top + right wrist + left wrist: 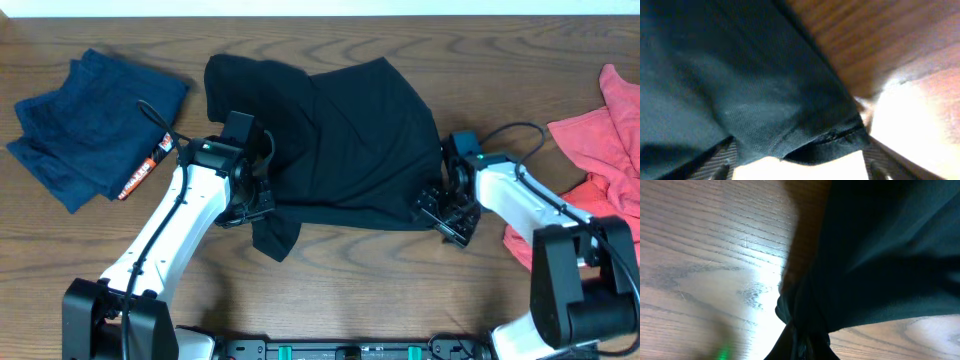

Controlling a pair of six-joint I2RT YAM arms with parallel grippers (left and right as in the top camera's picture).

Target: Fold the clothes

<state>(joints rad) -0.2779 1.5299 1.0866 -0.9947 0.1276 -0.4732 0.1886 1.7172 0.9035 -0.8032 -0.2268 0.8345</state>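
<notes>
Black T-shirt lies spread over the middle of the wooden table, partly folded on itself, w/ a thick ridge along its far-left part and one loose flap trailing off the near-left corner toward the near edge. Both arms are on it. Left gripper sits at the shirt's near-left edge, right beside that flap. From the left wrist cam the black T-shirt pulls down into one tight bunch at the very bottom of frame, right where the jaws are. So it's clamped on the fabric, w/ the dark fingertips showing at the bottom of frame. Bare wood w/ a bright glare patch fills the left of that view. Right gripper is at the shirt's near-right corner. On the right wrist cam the stitched hem crosses low in frame, w/ light showing under it. Two grey fingers poke in at the bottom corners, one each side of the cloth. They're just straddling it, not pinching it yet. Navy garment is a rumpled, roughly folded pile at the far left of the table, apart from the shirt, just left of the left arm. Pinkish-red garment is crumpled at the right edge, partly out of frame, w/ the right arm in front of its near part.
</notes>
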